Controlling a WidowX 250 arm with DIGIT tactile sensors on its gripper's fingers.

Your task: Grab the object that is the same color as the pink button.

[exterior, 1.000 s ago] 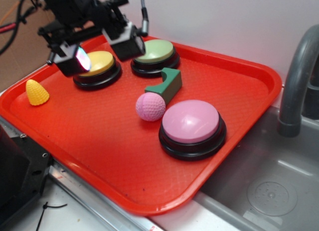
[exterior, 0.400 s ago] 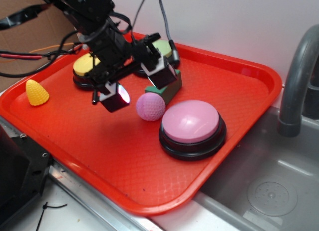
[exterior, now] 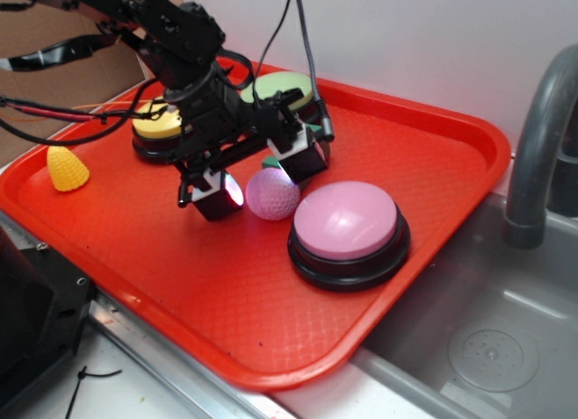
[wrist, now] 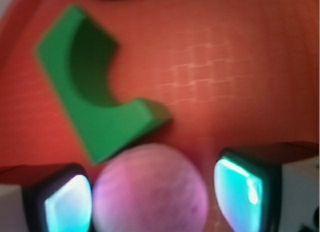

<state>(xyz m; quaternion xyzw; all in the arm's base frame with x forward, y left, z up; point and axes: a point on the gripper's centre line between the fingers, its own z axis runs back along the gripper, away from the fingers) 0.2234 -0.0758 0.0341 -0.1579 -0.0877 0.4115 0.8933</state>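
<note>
Exterior view: the ball (exterior: 272, 194) sits mid-frame on the red tray (exterior: 433, 148) — round, so it has no long axis or heading. Its surface is dimpled and pale pink. The gripper (exterior: 257, 177) is down around it, spread wide, one finger at the ball's left and the other at its upper right, neither clearly pressing it. Just to the ball's lower right stands the pink button (exterior: 348, 222), a smooth dome on a black base. A green block (exterior: 271, 162) shows just above the ball, mostly hidden by the arm. A yellow button (exterior: 155, 123) and a green button (exterior: 278, 85) lie at upper left, a yellow cone (exterior: 67, 168) at far left.

Wrist view: blurred. The ball (wrist: 150, 193) fills the bottom centre between the two fingers (wrist: 65, 204) — a gap shows on the right side. The block (wrist: 95, 112), with a curved cut-out, lies at upper left, its corner just beside the ball.
</note>
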